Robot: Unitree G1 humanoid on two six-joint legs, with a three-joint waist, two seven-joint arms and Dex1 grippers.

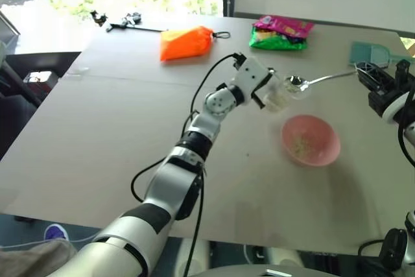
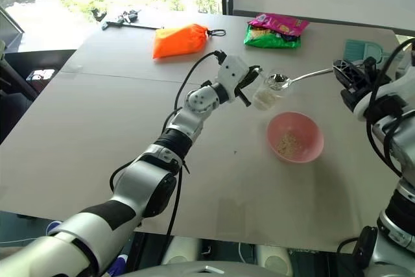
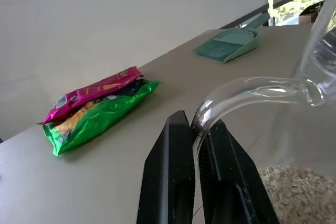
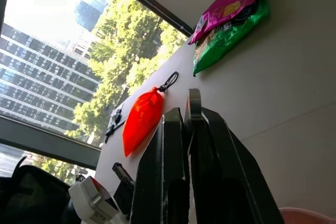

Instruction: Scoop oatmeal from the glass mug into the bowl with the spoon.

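Around the work area the counter (image 1: pixel 97 134) carries an orange pouch (image 1: pixel 185 43) with a black loop, a green and pink snack packet (image 1: pixel 281 32) at the far edge, a teal plastic scoop (image 1: pixel 369 52) near the far right corner, and a small black tool-like object (image 1: pixel 120 23) at the far left. None of these lies between the mug and the bowl; the stretch of counter there is bare.

The left tool (image 1: pixel 264 93) is clamped shut on the thin handle of the glass mug (image 1: pixel 280 93), which it holds in the air, tilted, just beyond the bowl (image 1: pixel 310 139). In the left wrist view the clear handle (image 3: pixel 247 92) curves out from between the black fingers (image 3: pixel 168 177), and the oatmeal (image 3: pixel 299 192) lies as a pale flaky mass in the bottom of the glass.

The right tool (image 2: pixel 342 77) is closed on the end of the spoon (image 2: pixel 305 77), whose long silver handle runs level toward the mug, the oval head at the mug's rim. The right wrist view shows the handle tip (image 4: pixel 195 106) pinched between its fingers.

The pink bowl sits on the counter below the mug and spoon, with a small clump of pale flakes on its inside.
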